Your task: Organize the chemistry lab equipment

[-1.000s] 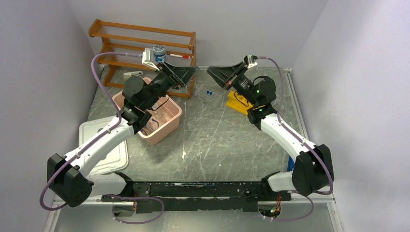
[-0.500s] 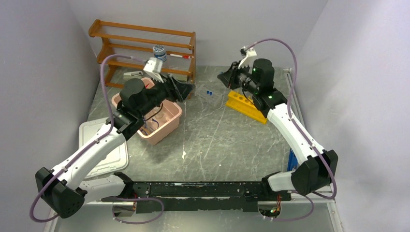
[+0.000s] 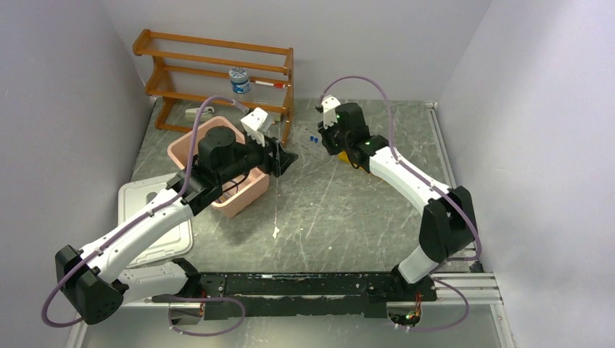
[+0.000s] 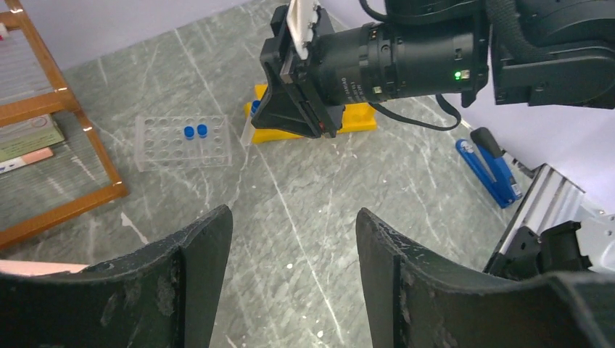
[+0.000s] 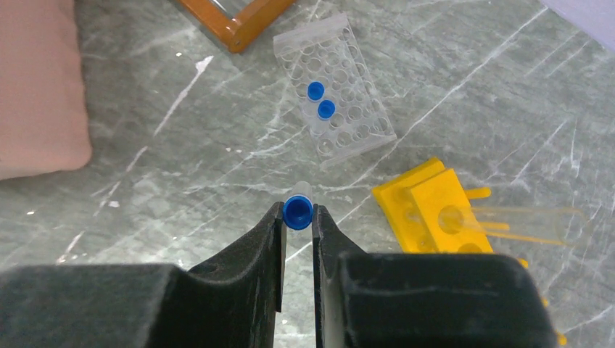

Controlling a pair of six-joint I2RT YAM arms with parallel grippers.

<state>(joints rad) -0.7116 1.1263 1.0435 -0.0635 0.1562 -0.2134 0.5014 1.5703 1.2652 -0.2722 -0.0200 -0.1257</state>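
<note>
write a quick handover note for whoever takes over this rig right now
Right hand: shut on a blue-capped tube, near the clear rack.
Left hand: open, empty, beside the pink bin.
Done: two capped tubes stand in the clear rack.
Left: seat the held tube, probably in that rack. The yellow rack has a clear tube poking out sideways. A jar sits on the wooden shelf.

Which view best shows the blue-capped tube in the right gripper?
The right wrist view: the blue-capped tube sits clamped between the fingers of the right gripper. The left wrist view shows it small and partly hidden; the top view cannot resolve it.
</note>
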